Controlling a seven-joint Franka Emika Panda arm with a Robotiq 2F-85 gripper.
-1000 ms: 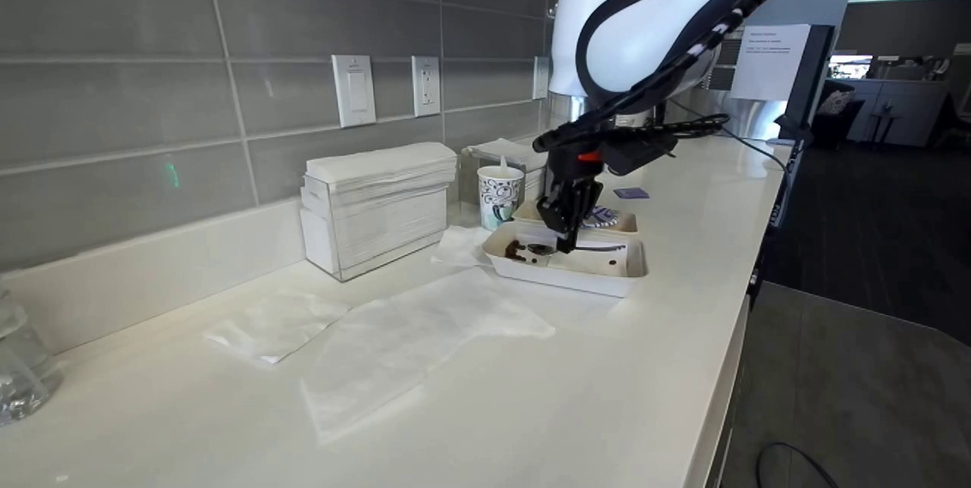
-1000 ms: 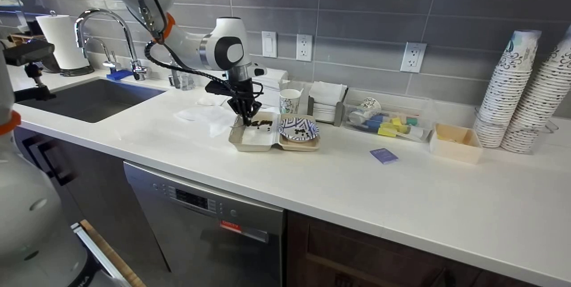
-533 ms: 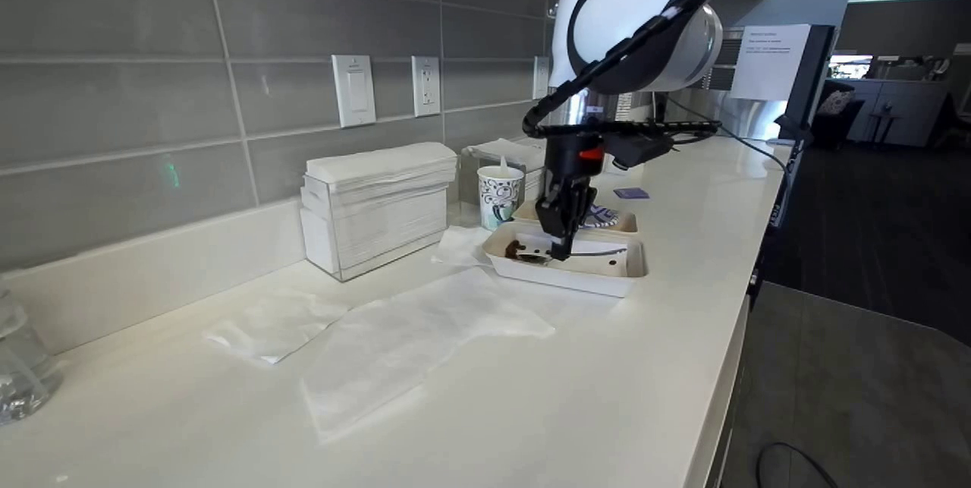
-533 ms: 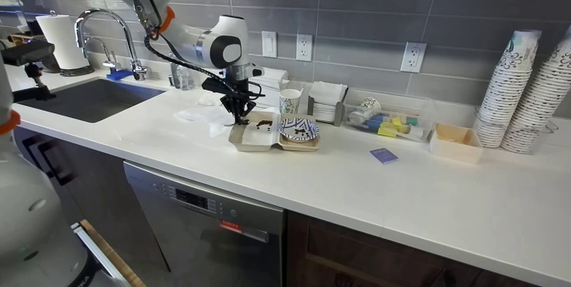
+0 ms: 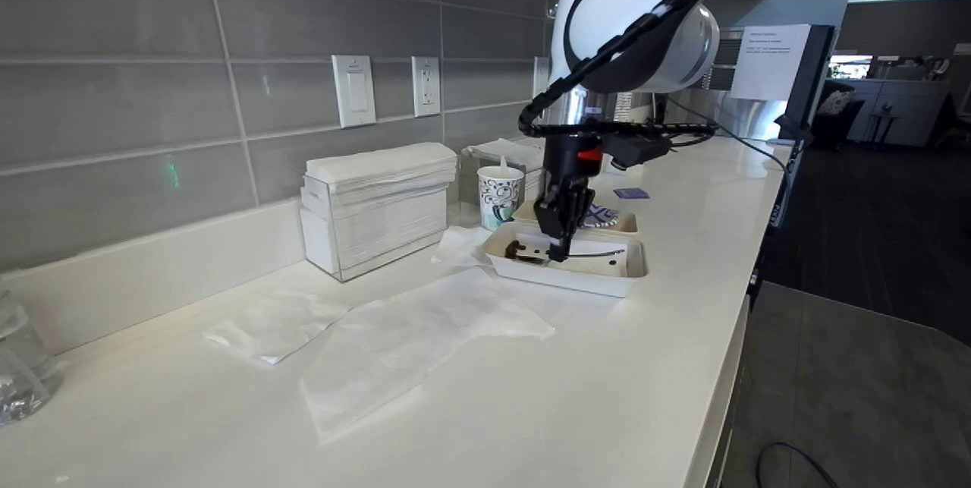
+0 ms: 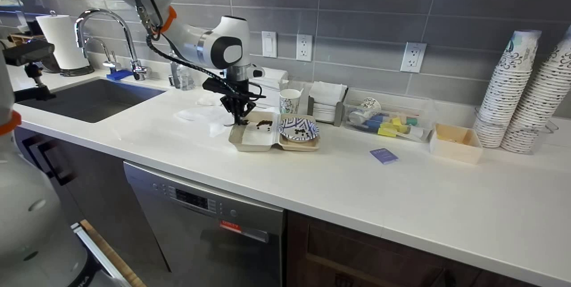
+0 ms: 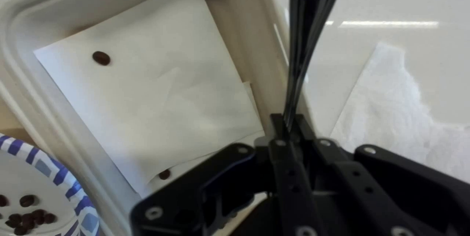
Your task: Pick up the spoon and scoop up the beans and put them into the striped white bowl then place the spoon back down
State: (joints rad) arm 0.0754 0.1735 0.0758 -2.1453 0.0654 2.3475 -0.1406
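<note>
My gripper point(image 7: 290, 120) is shut on the handle of the dark spoon point(image 7: 310, 12). In an exterior view the gripper point(image 5: 559, 254) is low inside one half of the open takeout box point(image 5: 561, 278). There the spoon's bowl point(image 5: 529, 259) points toward a clump of brown beans point(image 5: 513, 249) at the end of that half. The wrist view hides the spoon's bowl behind the fingers. A stray bean point(image 7: 101, 58) lies on the paper lining. In the box's other half sits the striped white bowl point(image 7: 60, 175), with several beans point(image 7: 31, 221) in it.
Behind the box stand a paper cup point(image 5: 500, 196) and a napkin holder point(image 5: 379, 207). Thin paper sheets point(image 5: 425, 351) lie on the counter beside it. Further along are a purple card point(image 6: 383, 155), a clear bin point(image 6: 386, 115) and stacked cups point(image 6: 513, 90).
My gripper has shifted toward the box's outer wall, taking the spoon along. In the last half second it has barely moved. The grip on the handle is unchanged.
</note>
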